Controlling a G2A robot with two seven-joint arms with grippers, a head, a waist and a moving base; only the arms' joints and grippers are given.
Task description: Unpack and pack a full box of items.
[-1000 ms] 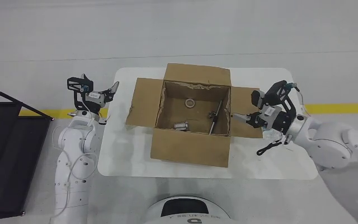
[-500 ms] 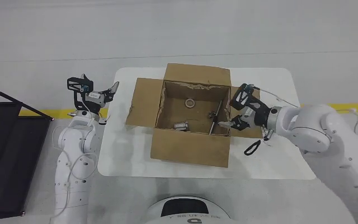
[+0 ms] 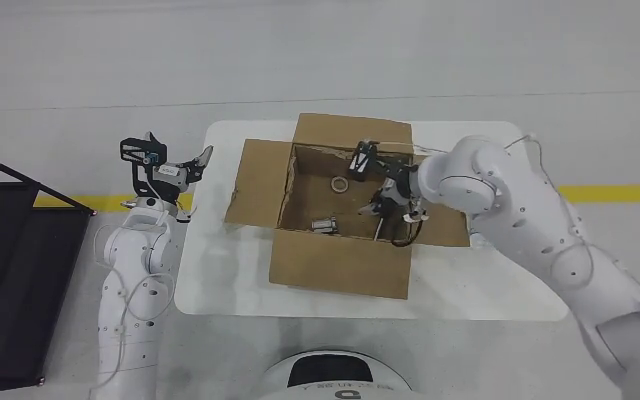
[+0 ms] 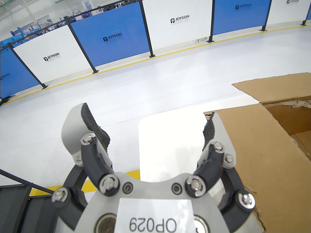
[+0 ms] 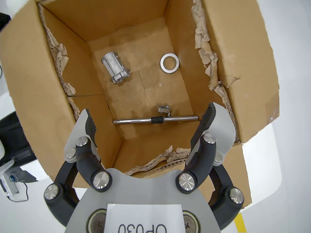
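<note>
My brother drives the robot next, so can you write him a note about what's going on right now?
Left gripper: open, empty, beside the table, outside the box.
Right gripper: open, empty, above the open box, pointing in.
On the box floor: metal ring, ribbed cylinder, steel rod.
Done: box opened.
Left: lift out all three parts, then pack them back.

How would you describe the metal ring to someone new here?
Find the open cardboard box on the white table. On its floor lie metal parts. The ring is the flat silver circle, unlike the ribbed cylinder and the long rod.
</note>
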